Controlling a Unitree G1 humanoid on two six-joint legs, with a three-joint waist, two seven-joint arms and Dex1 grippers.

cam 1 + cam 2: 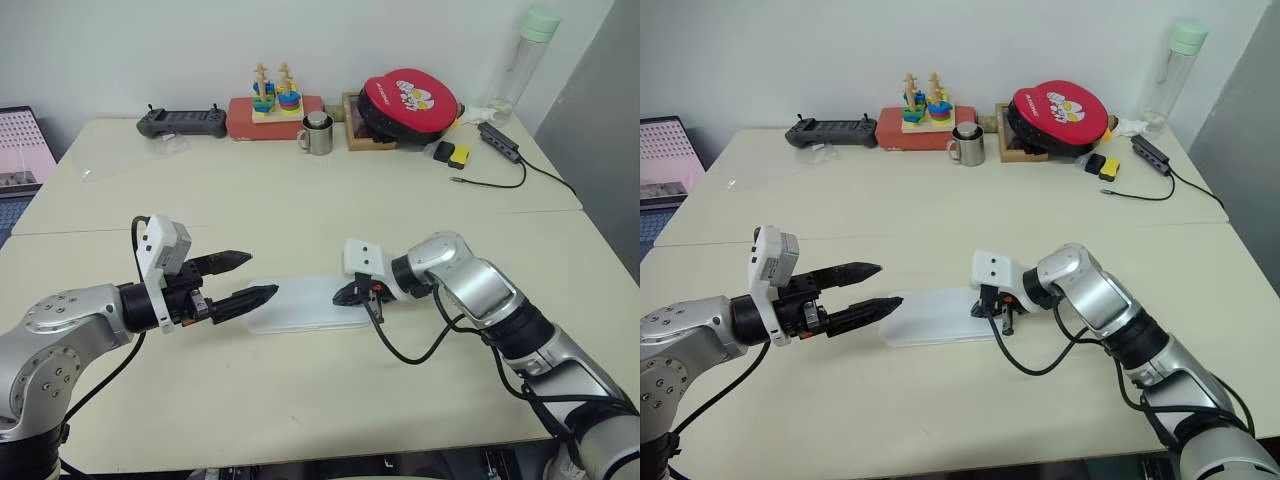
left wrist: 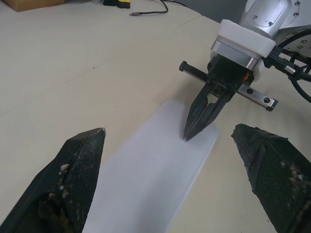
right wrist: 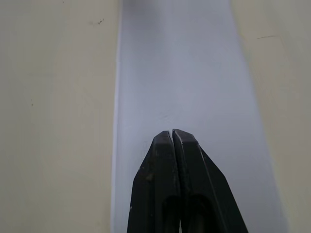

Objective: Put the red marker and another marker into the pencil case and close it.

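Left wrist view: the case (image 2: 155,170) lies flat and shut on the table (image 2: 73,73), directly under the right gripper (image 2: 187,136), whose closed fingertips press on the lid near its right end and hold nothing. No marker is visible; presumably both are inside. The left gripper (image 1: 250,277) hovers at the case's other end, fingers spread wide and empty, one fingertip just over the near corner. The case looks like thin, stiff, smooth plastic: light, likely to slide on the table if pushed sideways, and its lid probably flexes a little before a latch catches. Best handled by pressing straight down along the lid's free edge, with the other gripper steadying the far end. Well beyond both grippers stand a mug (image 1: 318,133) and toys.
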